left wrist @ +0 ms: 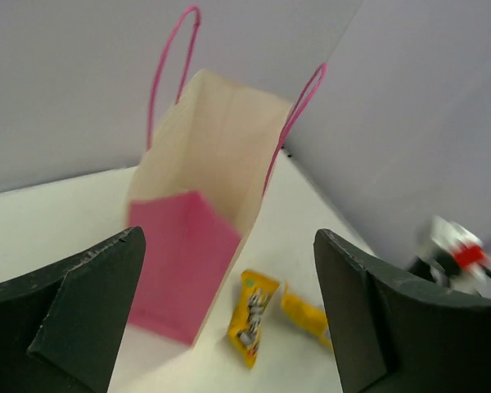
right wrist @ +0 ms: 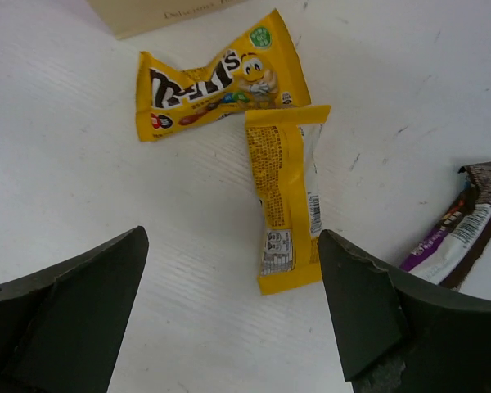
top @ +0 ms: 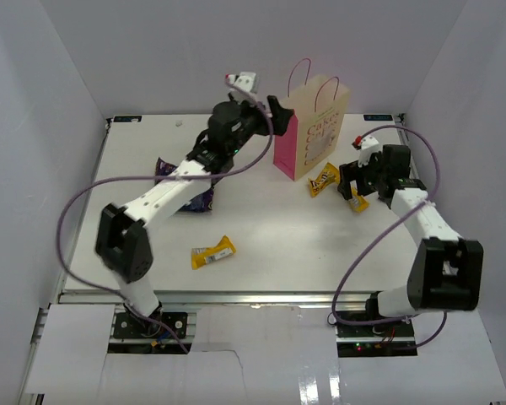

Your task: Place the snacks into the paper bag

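Three yellow packets (top: pixel 212 253) (top: pixel 322 180) (top: pixel 358 201), one chip bag (top: pixel 202 201), one purple packet (right wrist: pixel 458 237), one paper bag (top: pixel 316 126); both jaws gape empty.

White table (top: pixel 287 253) enclosed by plain white walls (top: pixel 152 51).

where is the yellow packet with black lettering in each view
top external: the yellow packet lies at the foot of the paper bag, on its lettered side.
left wrist: low centre, right of the bag's pink panel.
right wrist: top centre, lettering up.
shared landmark: the paper bag, only its bottom corner in the right wrist view.
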`<state>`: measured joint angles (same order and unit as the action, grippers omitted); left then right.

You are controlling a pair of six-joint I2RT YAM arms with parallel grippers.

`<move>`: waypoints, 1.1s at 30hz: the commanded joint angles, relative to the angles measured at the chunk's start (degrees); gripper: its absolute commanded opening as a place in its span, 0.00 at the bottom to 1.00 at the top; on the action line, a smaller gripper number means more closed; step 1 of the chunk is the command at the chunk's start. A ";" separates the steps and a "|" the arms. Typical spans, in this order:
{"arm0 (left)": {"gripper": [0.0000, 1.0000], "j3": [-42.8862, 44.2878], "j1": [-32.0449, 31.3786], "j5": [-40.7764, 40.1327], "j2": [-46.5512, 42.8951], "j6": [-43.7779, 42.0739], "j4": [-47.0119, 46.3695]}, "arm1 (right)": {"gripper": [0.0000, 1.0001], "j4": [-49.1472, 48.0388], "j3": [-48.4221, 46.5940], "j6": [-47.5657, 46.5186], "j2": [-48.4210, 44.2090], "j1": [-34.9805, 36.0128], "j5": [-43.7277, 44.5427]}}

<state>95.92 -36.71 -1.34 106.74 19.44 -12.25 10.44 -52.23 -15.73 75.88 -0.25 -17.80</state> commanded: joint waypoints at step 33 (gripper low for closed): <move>0.92 -57.34 3.49 -6.22 -48.38 15.81 45.47 | 0.08 6.29 -28.76 -11.47 9.03 -2.74 -17.45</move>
<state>36.49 -33.10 -9.04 57.65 35.62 32.91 23.51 -71.90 -35.27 87.18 -3.01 -27.92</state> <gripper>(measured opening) 0.918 0.235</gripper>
